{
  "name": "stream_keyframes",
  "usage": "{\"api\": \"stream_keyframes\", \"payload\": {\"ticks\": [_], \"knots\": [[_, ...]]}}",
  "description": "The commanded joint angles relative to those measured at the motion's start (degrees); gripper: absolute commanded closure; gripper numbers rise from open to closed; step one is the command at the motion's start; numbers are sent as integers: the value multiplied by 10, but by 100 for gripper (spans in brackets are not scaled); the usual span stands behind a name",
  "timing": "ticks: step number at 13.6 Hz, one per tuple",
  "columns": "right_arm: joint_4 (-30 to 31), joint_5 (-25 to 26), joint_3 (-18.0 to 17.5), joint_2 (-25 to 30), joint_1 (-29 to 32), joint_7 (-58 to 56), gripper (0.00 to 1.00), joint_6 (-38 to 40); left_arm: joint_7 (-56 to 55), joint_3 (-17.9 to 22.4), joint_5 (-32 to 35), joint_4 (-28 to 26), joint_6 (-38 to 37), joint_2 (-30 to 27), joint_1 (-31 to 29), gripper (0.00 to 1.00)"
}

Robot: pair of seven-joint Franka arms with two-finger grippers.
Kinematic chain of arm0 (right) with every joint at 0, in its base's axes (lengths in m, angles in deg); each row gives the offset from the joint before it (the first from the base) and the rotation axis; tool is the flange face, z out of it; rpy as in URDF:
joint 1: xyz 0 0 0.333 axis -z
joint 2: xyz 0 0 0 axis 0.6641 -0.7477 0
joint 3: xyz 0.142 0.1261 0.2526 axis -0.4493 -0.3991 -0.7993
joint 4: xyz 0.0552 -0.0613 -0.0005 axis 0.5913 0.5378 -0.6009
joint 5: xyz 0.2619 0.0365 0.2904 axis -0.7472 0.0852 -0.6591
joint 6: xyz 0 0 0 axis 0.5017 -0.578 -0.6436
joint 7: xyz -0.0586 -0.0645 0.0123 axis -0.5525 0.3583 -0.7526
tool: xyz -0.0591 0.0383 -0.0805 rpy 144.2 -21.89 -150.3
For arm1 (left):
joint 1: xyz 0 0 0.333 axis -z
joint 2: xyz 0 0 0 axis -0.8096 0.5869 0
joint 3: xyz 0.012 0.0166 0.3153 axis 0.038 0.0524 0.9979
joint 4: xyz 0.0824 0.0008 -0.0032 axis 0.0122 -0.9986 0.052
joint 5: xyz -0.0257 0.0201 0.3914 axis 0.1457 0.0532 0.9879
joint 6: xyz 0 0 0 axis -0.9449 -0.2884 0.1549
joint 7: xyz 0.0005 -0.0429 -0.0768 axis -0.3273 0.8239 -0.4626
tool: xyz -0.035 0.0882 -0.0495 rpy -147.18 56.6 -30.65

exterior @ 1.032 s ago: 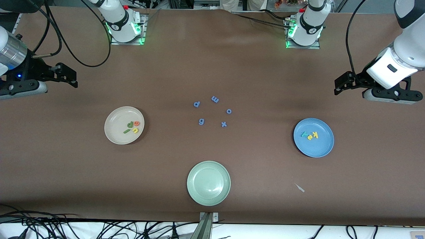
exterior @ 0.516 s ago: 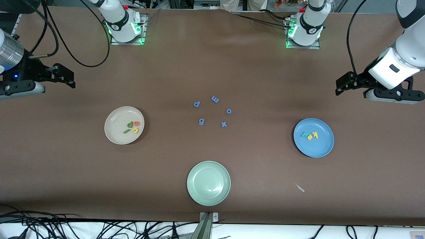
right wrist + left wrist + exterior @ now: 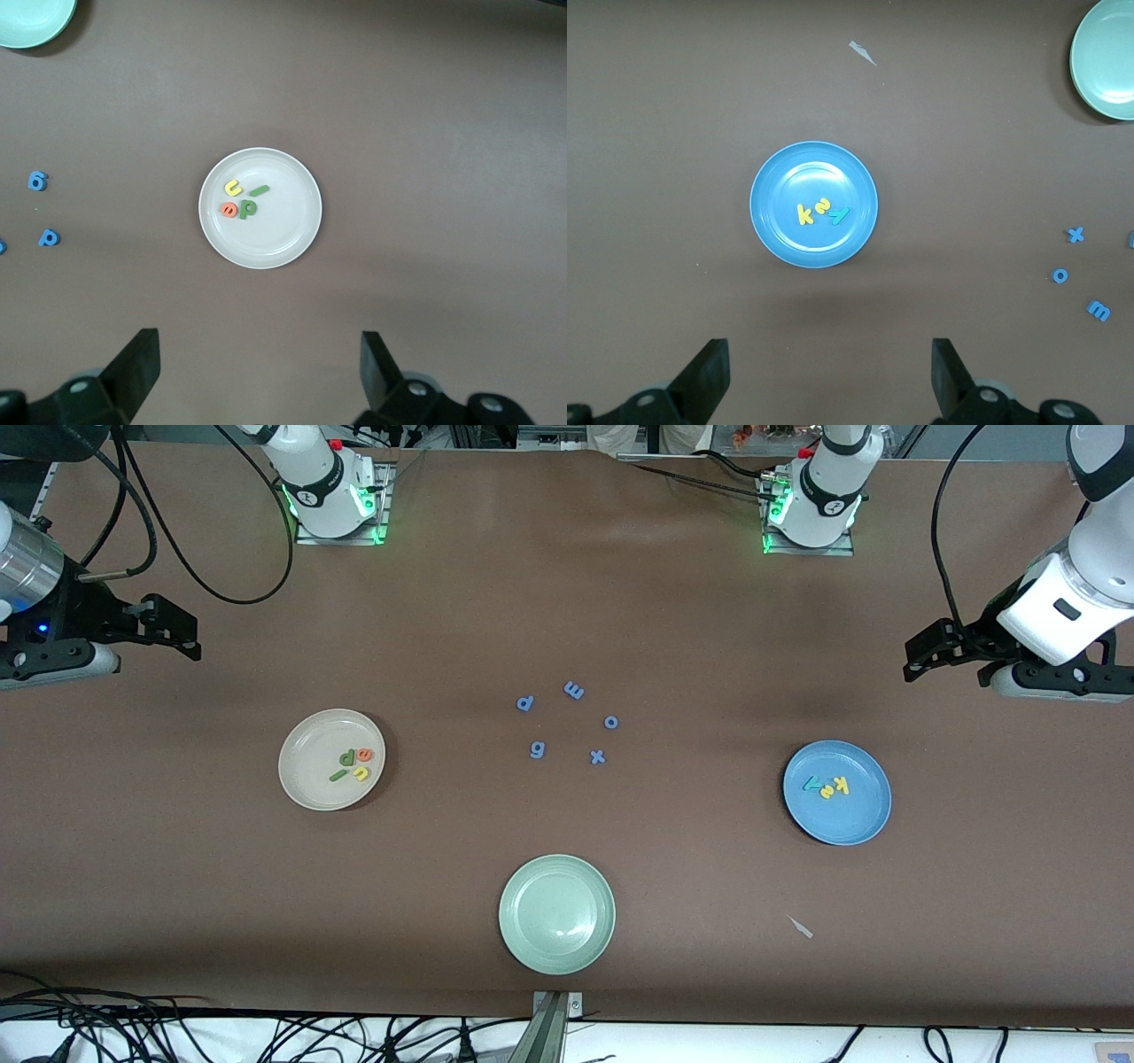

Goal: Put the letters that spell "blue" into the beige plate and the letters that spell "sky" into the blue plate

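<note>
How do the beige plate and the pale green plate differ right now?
The beige plate holds four small letters; the pale green plate holds none. The beige plate lies toward the right arm's end of the table; the pale green plate lies mid-table, nearer the front camera. Both are round and look alike in size.

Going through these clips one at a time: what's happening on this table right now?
Nothing is being handled. The four "blue" letters lie in the beige plate, and the three "sky" letters lie in the blue plate. The left hand hangs open and empty above the table at its arm's end, and the right hand does likewise at its end. Five periwinkle letters sit mid-table; the green plate holds nothing.
</note>
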Motion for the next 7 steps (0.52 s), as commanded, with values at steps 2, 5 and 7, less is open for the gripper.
{"api": "stream_keyframes", "payload": {"ticks": [2, 5, 7], "knots": [[-11, 3, -1, -3, 1, -8, 0, 3, -7, -1, 14, 19, -18, 8, -1, 0], [-11, 4, -1, -3, 1, -8, 0, 2, -7, -1, 14, 19, -19, 8, -1, 0], [-11, 4, -1, -3, 1, -8, 0, 3, -7, -1, 14, 20, -20, 8, -1, 0]]}}
